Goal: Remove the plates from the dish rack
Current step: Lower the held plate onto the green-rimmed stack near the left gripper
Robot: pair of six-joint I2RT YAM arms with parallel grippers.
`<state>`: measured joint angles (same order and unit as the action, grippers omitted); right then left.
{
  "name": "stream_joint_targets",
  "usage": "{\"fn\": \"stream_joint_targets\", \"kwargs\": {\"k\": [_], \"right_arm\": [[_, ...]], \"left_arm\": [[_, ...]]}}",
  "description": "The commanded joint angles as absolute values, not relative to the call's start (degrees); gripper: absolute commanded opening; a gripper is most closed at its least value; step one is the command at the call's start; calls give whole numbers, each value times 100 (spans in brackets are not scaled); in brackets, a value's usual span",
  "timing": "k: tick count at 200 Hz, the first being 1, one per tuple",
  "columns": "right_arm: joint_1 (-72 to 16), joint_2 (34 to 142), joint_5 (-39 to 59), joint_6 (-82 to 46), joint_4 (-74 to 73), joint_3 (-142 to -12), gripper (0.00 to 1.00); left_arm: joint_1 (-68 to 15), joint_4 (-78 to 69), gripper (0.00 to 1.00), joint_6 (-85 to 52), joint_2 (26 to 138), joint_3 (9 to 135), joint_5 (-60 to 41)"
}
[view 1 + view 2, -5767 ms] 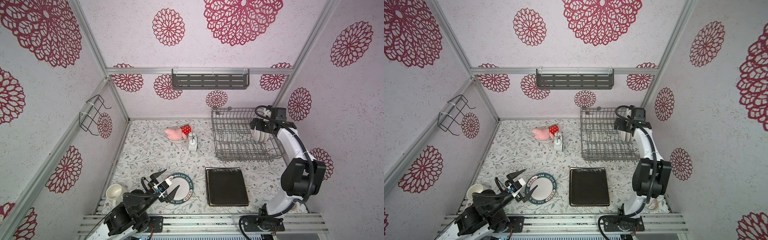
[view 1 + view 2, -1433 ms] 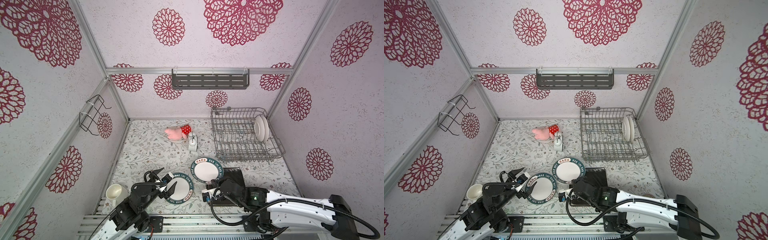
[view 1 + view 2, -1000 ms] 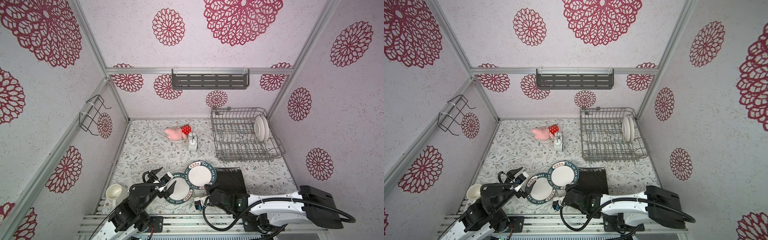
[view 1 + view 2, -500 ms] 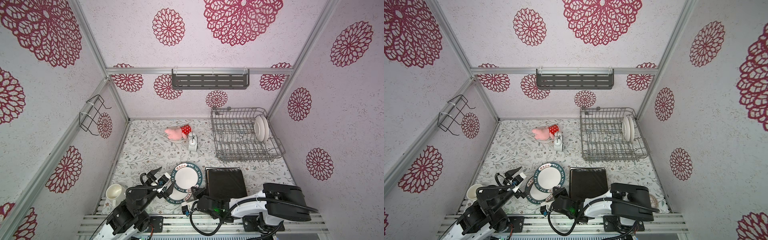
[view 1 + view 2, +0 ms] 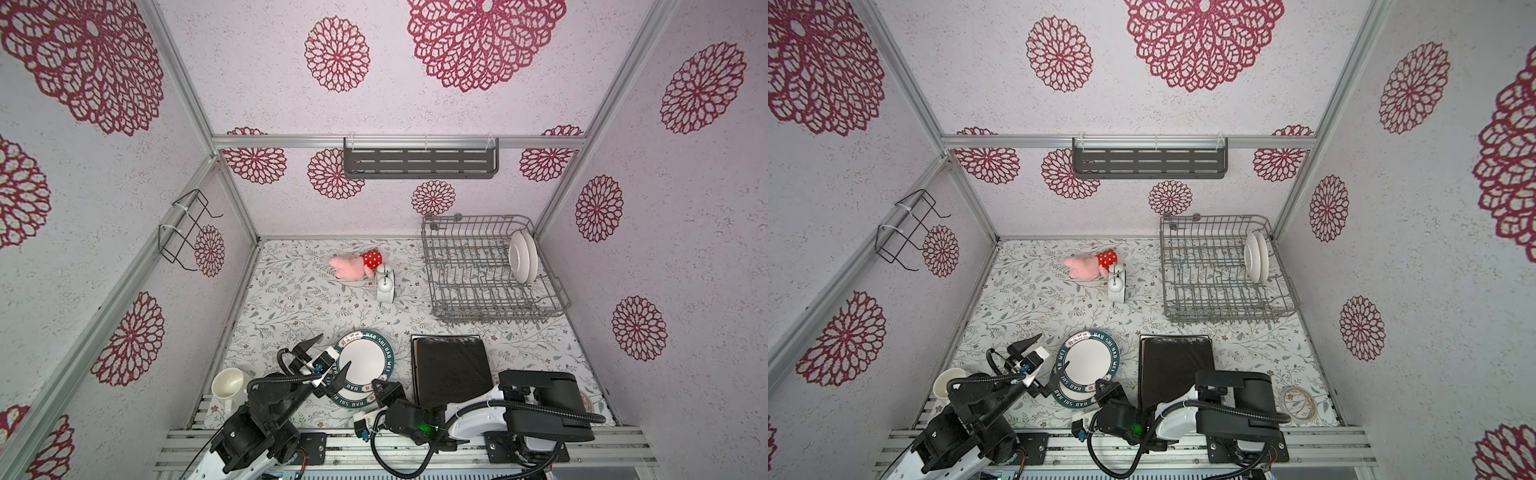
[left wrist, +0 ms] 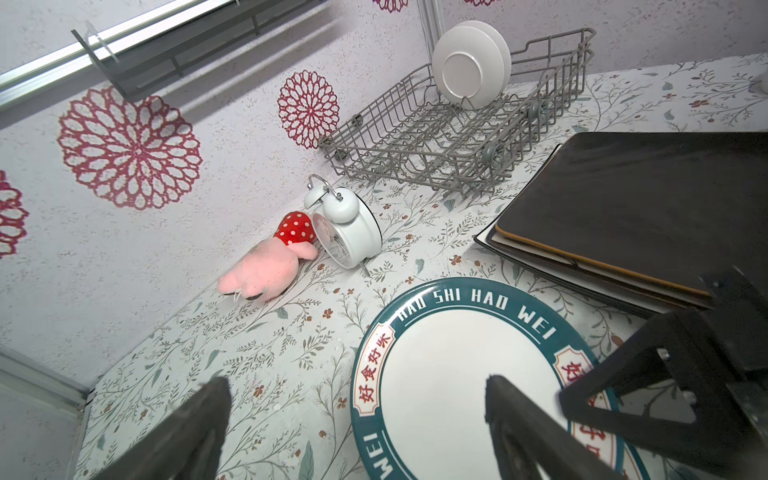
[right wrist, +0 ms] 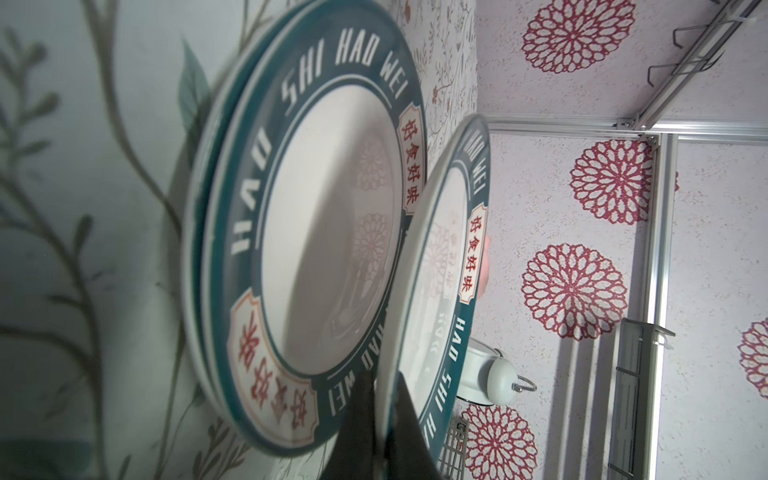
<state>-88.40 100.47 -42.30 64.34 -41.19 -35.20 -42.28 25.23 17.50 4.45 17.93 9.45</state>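
The right claw (image 7: 384, 436) pinches the rim of a teal-rimmed plate (image 7: 446, 266), tilted above stacked plates (image 7: 307, 232).

left gripper (image 5: 328, 358) spread wide, right gripper (image 5: 380, 384) clamped

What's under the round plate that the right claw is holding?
Another teal-rimmed plate of the same print lies below the held plate, apparently on a third. The table beneath is covered.

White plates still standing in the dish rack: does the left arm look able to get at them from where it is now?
Probably not easily: the white plates stand at the dish rack's far right end, while the left gripper hangs open at the near left.
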Motion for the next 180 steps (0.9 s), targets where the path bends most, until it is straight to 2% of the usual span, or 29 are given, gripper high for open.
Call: {"fn": "stream_joint_targets", "kwargs": {"k": [1,104,154,180], "right_arm": [[-8902,10100,-4465,6495,-4579,-3698,0],[-9066,10375,-4413,6417,-4533,-3808,0],[-9106,10394,-4373,6311,-4391,-3823,5],[-9114,10418,-4352,6302,-4343,-3841,11]], "left_arm": [[-4226,2506,97,1806,371,1820,862],[-4254,2505,97,1806,322,1822,862],[-4262,2505,97,1802,303,1822,866],[-4263,2505,97,1809,299,1825,867]]}}
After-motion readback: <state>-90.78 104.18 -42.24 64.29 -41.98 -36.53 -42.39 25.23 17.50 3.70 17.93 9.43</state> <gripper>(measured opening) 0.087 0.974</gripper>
